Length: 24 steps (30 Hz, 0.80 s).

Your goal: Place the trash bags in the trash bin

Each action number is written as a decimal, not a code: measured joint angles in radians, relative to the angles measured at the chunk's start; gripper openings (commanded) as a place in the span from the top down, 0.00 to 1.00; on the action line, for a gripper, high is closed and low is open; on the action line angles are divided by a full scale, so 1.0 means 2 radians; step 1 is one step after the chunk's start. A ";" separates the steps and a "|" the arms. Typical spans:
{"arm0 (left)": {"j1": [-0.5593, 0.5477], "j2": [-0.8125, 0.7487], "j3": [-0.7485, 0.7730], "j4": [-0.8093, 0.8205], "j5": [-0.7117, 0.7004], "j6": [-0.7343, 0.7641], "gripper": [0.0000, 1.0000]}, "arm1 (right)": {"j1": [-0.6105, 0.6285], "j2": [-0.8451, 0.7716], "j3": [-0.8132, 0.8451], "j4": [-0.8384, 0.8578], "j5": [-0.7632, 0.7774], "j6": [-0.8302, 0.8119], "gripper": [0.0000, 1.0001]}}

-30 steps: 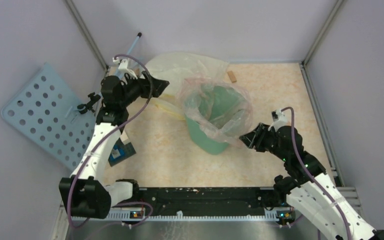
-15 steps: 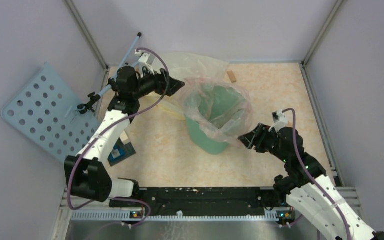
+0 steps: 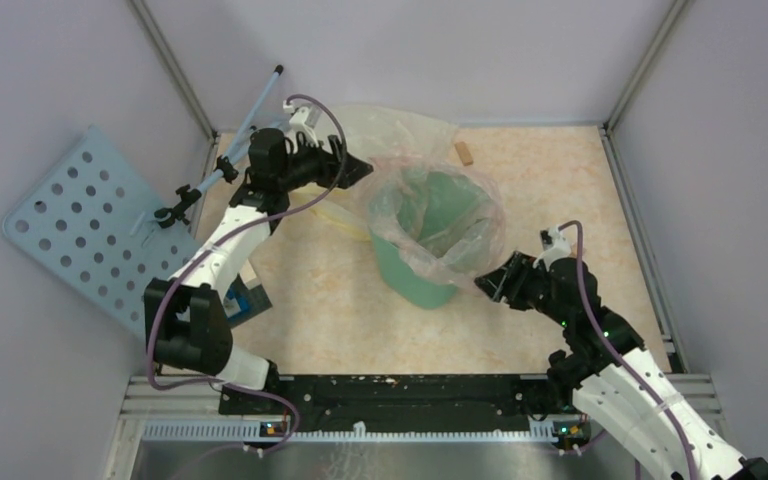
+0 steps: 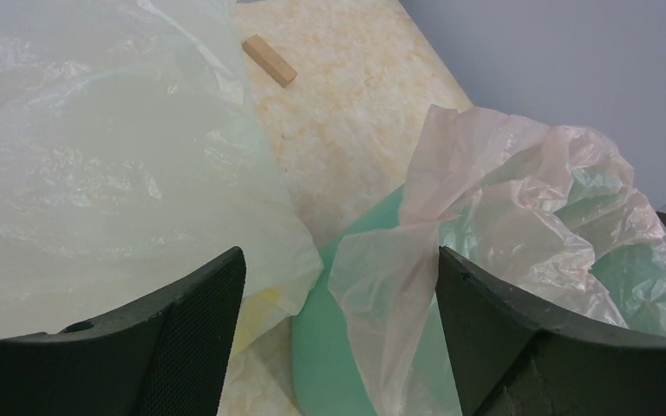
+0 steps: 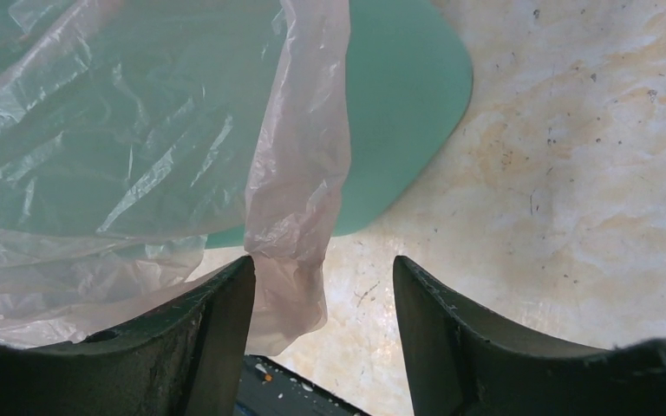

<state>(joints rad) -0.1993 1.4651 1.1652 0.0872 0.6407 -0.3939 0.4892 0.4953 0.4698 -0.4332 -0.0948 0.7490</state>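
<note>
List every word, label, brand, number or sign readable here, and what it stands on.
None can be read. The translucent pale-pink plastic bag, the mint-green plastic bin and the opaque pale-yellow plastic bag show no print. Any marking on the small dark-blue object in the top view is too small to read.

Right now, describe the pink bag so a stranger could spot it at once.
On the marbled table, find the mint-green bin near the middle. The pink bag lines it, its crinkled edge spilling over the rim. Unlike the larger, cloudy yellowish bag behind the bin, it is thin, see-through and pink.
</note>
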 measured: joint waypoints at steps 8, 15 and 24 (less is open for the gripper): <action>0.000 0.027 0.000 0.019 0.030 -0.019 0.32 | 0.000 0.002 -0.003 0.013 -0.001 0.002 0.42; 0.000 0.053 0.000 0.021 0.038 -0.029 0.86 | 0.000 0.008 -0.013 0.029 -0.007 0.008 0.46; 0.016 0.050 -0.037 0.022 0.023 -0.024 0.91 | 0.000 0.043 -0.017 0.062 -0.060 0.002 0.53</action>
<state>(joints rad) -0.1665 1.5658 1.0904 0.1318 0.6868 -0.4427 0.4892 0.5804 0.4366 -0.3088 -0.2138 0.7540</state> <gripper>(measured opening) 0.103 0.474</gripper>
